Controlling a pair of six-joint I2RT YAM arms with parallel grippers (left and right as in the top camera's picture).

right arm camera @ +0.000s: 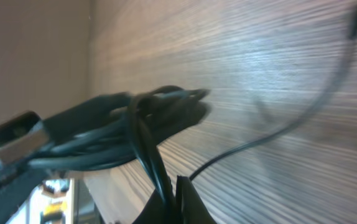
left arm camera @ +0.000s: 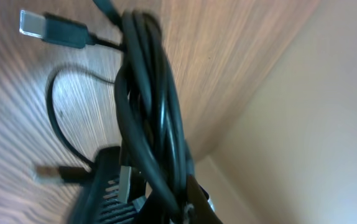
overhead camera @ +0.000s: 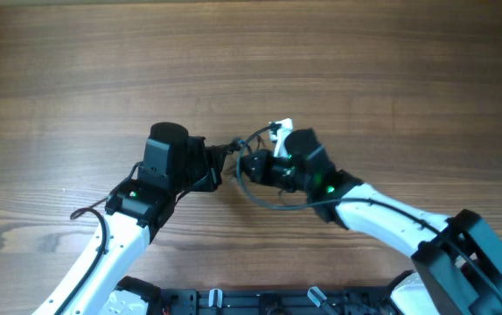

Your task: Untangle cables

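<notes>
Reaches in from the near left corner with the left arm (overhead camera: 120, 227), forearm angled up toward the middle of the worktop (overhead camera: 76, 70). Reaches in from the near right with the right arm (overhead camera: 382, 214), bent at the elbow and pointing leftward. Holds both wrists almost nose to nose at centre.

Grips the cables (overhead camera: 232, 147) in the left jaws, clenched; from the left wrist, shows a thick dark bundle (left arm camera: 150, 124) running straight down into them. Pinches one strand (right arm camera: 147, 149) of that bundle in the right jaws, likewise closed tight. Keeps the knot between the two sets of jaws.

Trails a loose loop (overhead camera: 264, 199) over the worktop below the right wrist, with a flat metal-tipped plug (left arm camera: 54, 28) beside the bundle.
</notes>
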